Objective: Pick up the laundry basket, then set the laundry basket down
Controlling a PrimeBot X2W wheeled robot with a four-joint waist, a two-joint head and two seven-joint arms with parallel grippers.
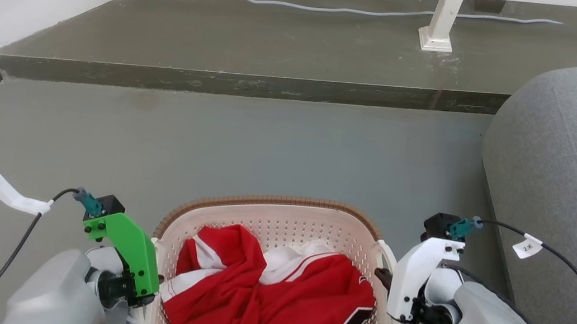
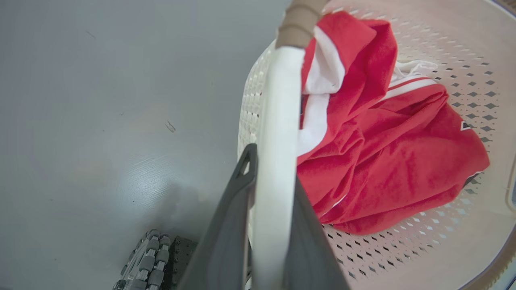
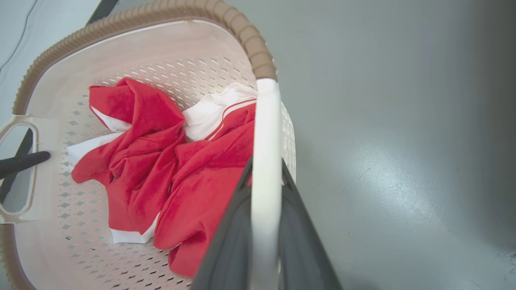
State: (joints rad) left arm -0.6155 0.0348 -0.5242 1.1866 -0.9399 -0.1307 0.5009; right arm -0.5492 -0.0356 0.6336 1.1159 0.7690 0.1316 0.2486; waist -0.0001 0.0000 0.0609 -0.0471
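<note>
I note open floor mid-frame, step edge above, sofa right; left gripper and right gripper each pinch the laundry basket by its handles.

Head camera looks down; wrist cameras closely share the basket.

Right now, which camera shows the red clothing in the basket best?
The right wrist view: the red clothing lies nearly whole in the basket, one edge behind a handle. The head view cuts it off at the bottom; the left wrist view shows it closer, partly behind the other handle.
</note>
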